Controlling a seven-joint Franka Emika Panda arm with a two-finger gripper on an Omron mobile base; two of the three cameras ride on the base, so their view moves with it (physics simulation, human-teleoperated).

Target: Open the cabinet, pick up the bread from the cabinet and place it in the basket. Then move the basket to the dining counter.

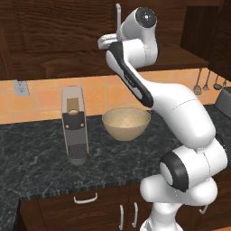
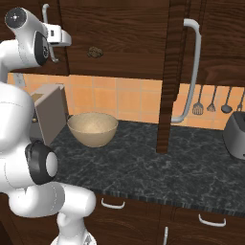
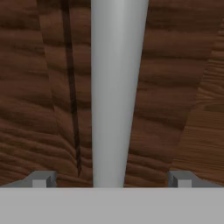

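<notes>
The dark wood cabinet has its right door swung out edge-on, and its long silver handle faces me. The bread, small and brown, lies inside on the shelf. My gripper is open, up at the left door. That door's silver bar handle stands between the fingertips untouched. The hand sits by this handle, also seen from the right. The tan basket rests on the black counter below. The dining counter is out of view.
A tall grey-and-black appliance stands left of the basket on the black speckled worktop. A toaster sits at the far right. Utensils hang on the orange tiled wall. Low cabinets with curved handles run below.
</notes>
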